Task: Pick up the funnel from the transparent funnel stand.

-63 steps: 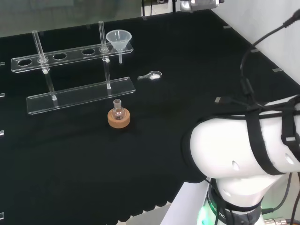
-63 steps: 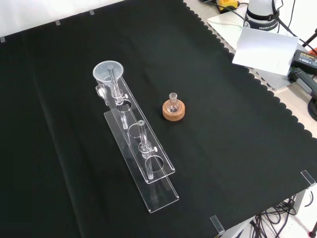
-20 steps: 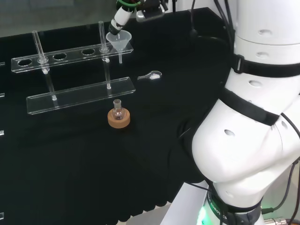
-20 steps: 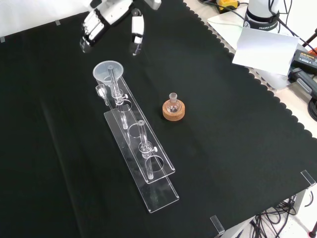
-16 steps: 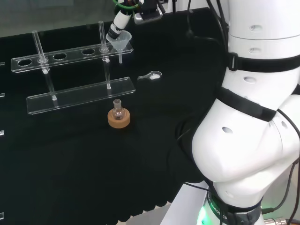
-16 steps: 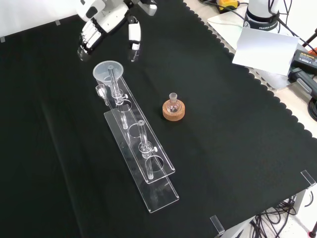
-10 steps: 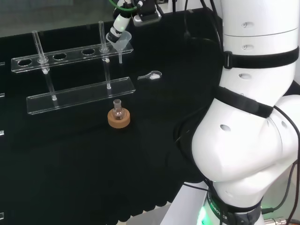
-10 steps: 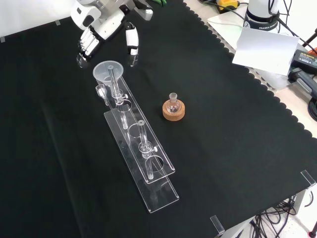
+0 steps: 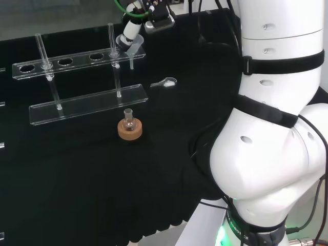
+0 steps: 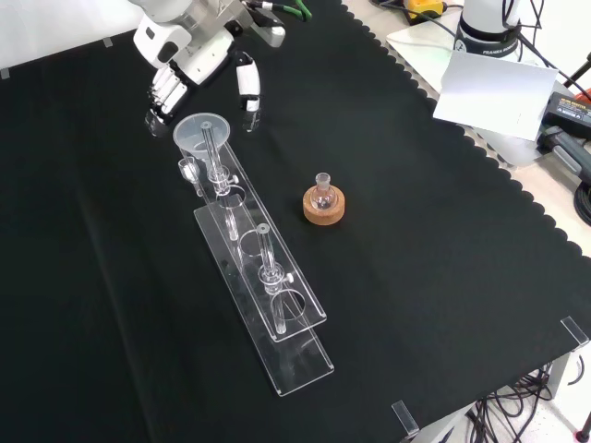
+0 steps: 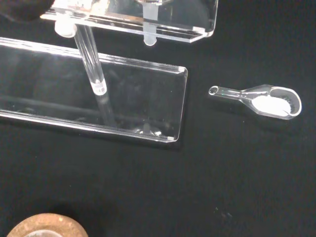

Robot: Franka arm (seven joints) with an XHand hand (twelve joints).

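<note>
The arm (image 9: 277, 128) reaches across the cloth (image 10: 416, 277) to the far end of the clear stand (image 10: 263, 295), where the funnel (image 10: 201, 134) sits in its end hole. The hand (image 10: 189, 55) hangs just above the funnel, fingers (image 10: 164, 92) and thumb spread to either side of the rim, holding nothing. A small flask (image 10: 322, 194) on a cork ring (image 10: 324, 209) stands apart, and a glass scoop (image 11: 261, 100) lies near the base.

Robot hand (image 10: 189, 57) w/ fingers spread, straddling funnel (image 10: 200, 136) rim at far end of clear stand (image 10: 263, 286); no contact visible.
</note>
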